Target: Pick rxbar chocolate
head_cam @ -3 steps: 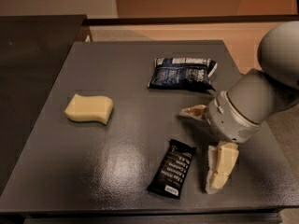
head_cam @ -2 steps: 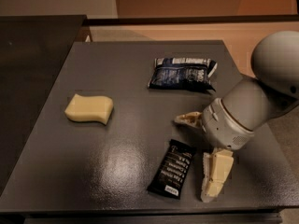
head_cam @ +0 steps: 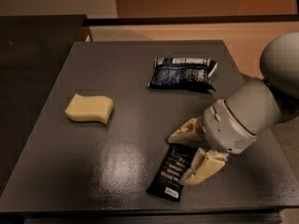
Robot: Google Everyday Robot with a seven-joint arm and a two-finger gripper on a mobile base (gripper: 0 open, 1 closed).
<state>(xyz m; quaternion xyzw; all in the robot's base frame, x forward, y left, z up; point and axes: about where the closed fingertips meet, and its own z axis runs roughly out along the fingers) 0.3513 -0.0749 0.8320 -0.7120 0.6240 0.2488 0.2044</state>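
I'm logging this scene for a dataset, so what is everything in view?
rxbar chocolate: 1, black with white text, near the table's front edge, right of centre
snack bag: 1, dark blue and white, far right part of the table
sponge: 1, pale yellow, left part of the table
table: 1, dark grey, glossy, holds all three items
arm: 1, grey and white, reaches in from the right
tool: 1, cream fingers spread open, low over the rxbar chocolate, with one finger at its far end and one along its right edge
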